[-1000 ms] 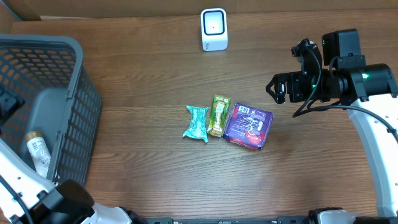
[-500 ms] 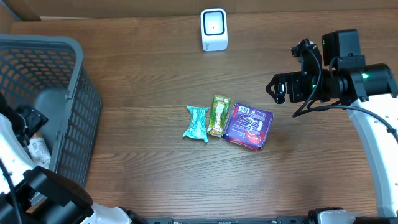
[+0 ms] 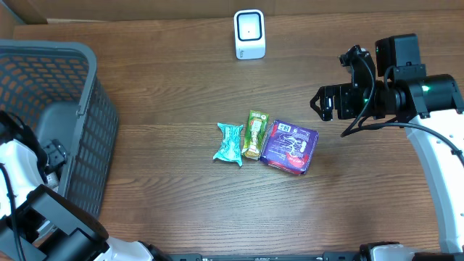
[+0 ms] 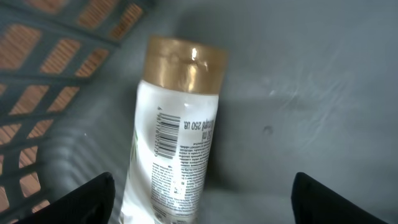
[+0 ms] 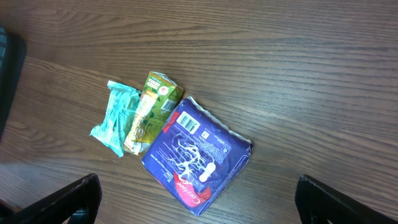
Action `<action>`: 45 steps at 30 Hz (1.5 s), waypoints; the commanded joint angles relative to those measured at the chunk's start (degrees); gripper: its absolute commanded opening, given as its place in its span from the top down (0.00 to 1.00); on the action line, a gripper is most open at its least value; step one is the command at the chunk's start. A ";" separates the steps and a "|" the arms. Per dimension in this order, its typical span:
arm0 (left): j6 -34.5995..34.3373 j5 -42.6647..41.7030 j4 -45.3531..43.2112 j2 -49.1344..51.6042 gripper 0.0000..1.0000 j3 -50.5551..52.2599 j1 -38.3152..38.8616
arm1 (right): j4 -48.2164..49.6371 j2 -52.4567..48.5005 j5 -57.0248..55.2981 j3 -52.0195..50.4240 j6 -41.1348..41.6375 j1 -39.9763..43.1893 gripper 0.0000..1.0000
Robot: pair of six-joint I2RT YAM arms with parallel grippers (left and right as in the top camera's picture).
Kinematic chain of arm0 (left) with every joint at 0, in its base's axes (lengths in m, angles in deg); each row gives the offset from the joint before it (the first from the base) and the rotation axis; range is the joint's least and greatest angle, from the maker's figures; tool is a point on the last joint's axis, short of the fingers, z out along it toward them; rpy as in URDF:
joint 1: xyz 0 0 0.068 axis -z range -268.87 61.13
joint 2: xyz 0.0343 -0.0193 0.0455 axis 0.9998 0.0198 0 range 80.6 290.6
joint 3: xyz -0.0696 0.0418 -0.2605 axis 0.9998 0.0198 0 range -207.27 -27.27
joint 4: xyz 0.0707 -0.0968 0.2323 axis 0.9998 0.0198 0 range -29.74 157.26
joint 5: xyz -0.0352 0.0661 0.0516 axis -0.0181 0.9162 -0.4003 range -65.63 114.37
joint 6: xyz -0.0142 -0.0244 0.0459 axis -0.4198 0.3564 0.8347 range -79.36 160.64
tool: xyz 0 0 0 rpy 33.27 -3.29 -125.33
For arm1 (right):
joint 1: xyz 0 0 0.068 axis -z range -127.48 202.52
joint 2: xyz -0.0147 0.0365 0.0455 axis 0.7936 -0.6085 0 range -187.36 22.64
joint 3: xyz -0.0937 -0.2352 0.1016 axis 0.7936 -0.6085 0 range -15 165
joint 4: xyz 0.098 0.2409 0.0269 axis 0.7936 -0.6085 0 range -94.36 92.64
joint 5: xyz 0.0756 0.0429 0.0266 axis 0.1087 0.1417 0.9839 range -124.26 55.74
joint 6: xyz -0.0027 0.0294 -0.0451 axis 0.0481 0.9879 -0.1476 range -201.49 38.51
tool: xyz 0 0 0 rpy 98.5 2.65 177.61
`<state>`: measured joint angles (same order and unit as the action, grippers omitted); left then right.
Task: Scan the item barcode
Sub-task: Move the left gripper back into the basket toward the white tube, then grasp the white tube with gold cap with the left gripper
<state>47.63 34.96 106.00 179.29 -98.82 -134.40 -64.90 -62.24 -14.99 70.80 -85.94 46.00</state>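
Note:
A white bottle (image 4: pixel 177 137) with a gold cap lies on the grey basket's floor (image 4: pixel 311 93), its barcode facing up. My left gripper (image 4: pixel 202 182) hangs open just above it, the bottle's lower end between the two black fingers and nearer the left one. In the overhead view the left arm (image 3: pixel 25 163) reaches into the basket (image 3: pixel 81 80) and hides the bottle. The white scanner (image 3: pixel 249 34) stands at the table's far edge. My right gripper (image 3: pixel 324 103) stands open above the table, right of a purple packet (image 5: pixel 198 155), holding nothing.
Three items lie side by side mid-table: a teal wrapper (image 3: pixel 230 143), a green snack bar (image 3: pixel 254 133) and the purple packet (image 3: pixel 290 146). The basket's mesh walls (image 4: pixel 37 68) close in on the left gripper's left side.
The left arm has moved further into the basket, covering the bottle in the overhead view. The right arm and the table items have not moved.

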 commanded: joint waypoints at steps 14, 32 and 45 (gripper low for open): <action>2.62 1.42 -7.56 0.31 0.22 12.09 -4.76 | 0.15 -0.07 0.31 0.02 0.11 -0.37 0.00; -2.36 1.09 -9.42 0.42 0.96 14.71 -4.68 | 0.17 -0.07 0.31 0.02 0.11 -0.37 0.00; -10.21 -4.24 0.42 -2.86 0.96 2.97 -2.64 | 0.76 -0.07 0.31 0.02 0.13 -0.37 0.00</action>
<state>40.22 35.51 104.78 177.98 -90.49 -138.47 -64.62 -62.24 -15.01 70.80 -85.96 46.00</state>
